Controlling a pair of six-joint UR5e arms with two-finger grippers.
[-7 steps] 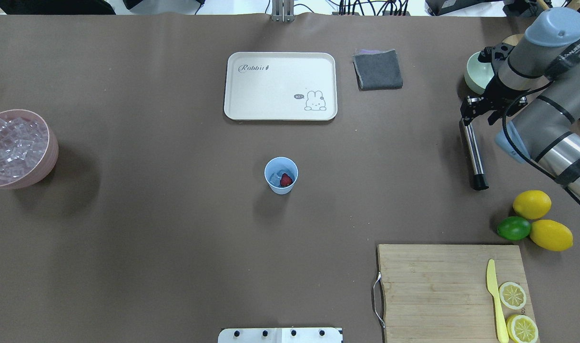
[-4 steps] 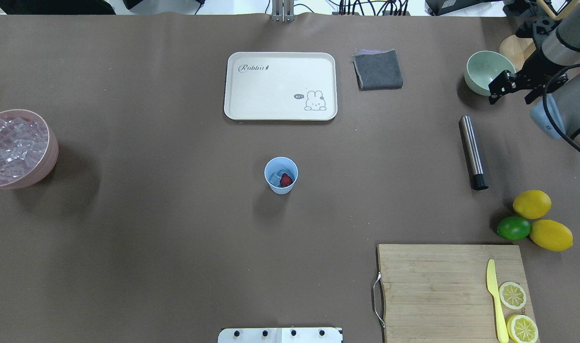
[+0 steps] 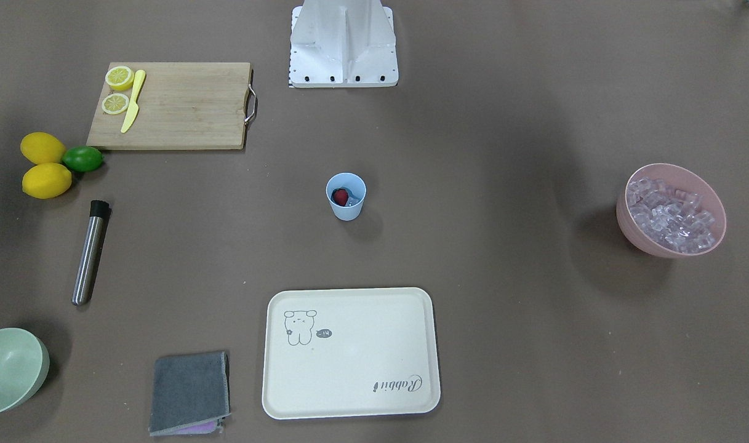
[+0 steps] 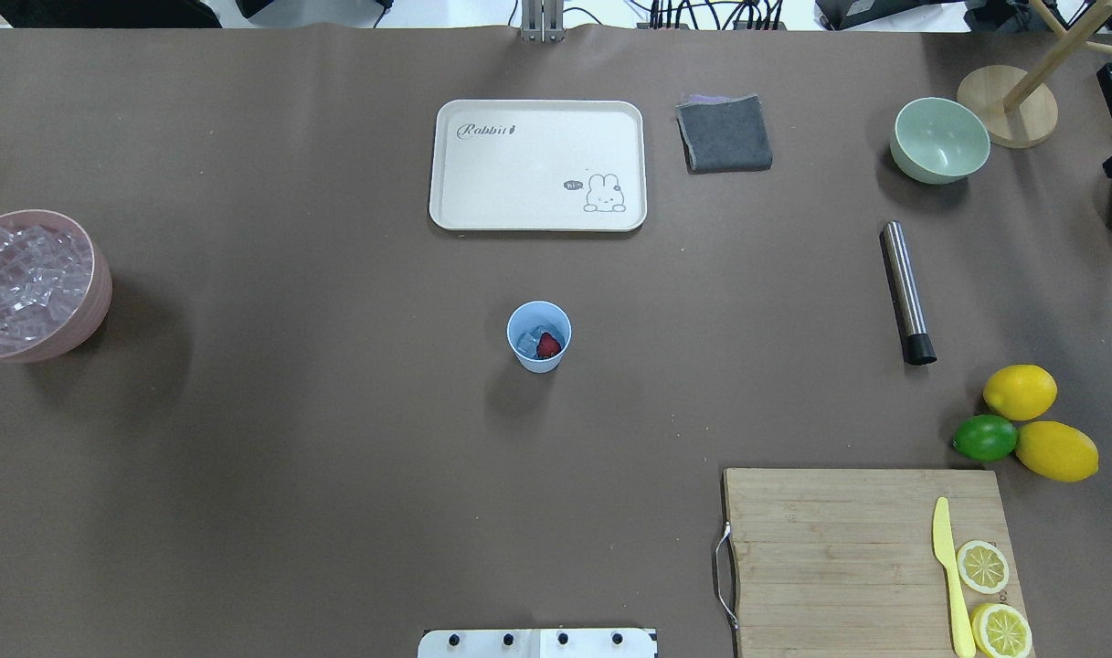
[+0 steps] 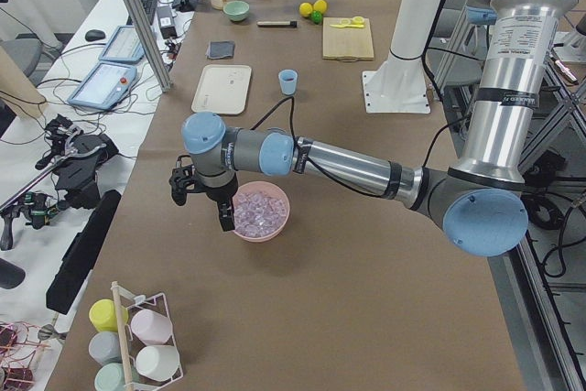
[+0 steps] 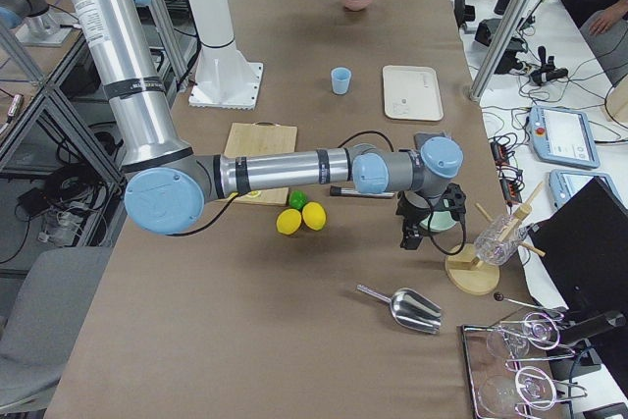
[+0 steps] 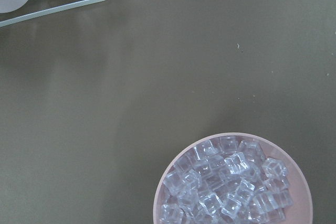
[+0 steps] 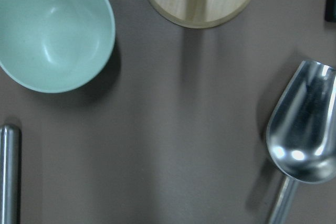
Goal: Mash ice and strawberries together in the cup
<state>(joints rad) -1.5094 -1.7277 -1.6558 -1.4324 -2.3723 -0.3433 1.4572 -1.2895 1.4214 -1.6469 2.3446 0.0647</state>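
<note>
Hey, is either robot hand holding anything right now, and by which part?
Nothing shows in the left hand or the right hand; the muddler lies free.

Brown paper-covered table (image 4: 336, 457) bears: light blue plastic cup (image 4: 539, 365) at centre, cream rectangular tray (image 4: 537, 164), grey folded cloth (image 4: 725, 134), bamboo cutting board (image 4: 839, 548), steel cylinder (image 4: 903, 279).

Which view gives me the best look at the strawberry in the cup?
Overhead exterior: it looks down into the cup, showing the strawberry beside ice. Front-facing shows it too, from a slant. Side views show the cup only from far off; wrist views miss it.
</note>
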